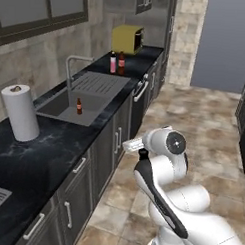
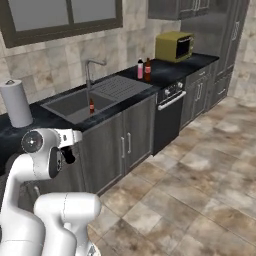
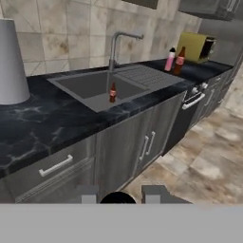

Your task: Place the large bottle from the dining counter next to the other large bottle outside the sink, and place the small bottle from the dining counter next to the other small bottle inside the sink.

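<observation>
The large bottle (image 1: pixel 121 63) (image 2: pixel 147 69) (image 3: pixel 179 60), dark brown with a red label, stands upright on the black counter right beside the other large bottle (image 1: pixel 113 62) (image 2: pixel 140 69) (image 3: pixel 170 59), which is pink. Both are beyond the sink (image 1: pixel 60 108) (image 2: pixel 70 105) (image 3: pixel 90 88). One small bottle (image 1: pixel 79 106) (image 2: pixel 91 106) (image 3: pixel 113 92) stands upright inside the basin near the faucet. My gripper (image 3: pixel 118 195) hangs low in front of the cabinets, short of the sink. It is shut on a dark round top (image 3: pixel 117 199), apparently the small bottle from the dining counter. That counter is out of view.
A curved metal faucet (image 3: pixel 114 47) rises behind the basin, with a ribbed drainboard (image 1: pixel 98 83) next to it. A paper towel roll (image 1: pixel 20 112) (image 2: pixel 16 103) stands on the near counter. A yellow appliance (image 1: pixel 127 38) (image 2: pixel 174 46) sits at the far end. Tiled floor lies open to the right.
</observation>
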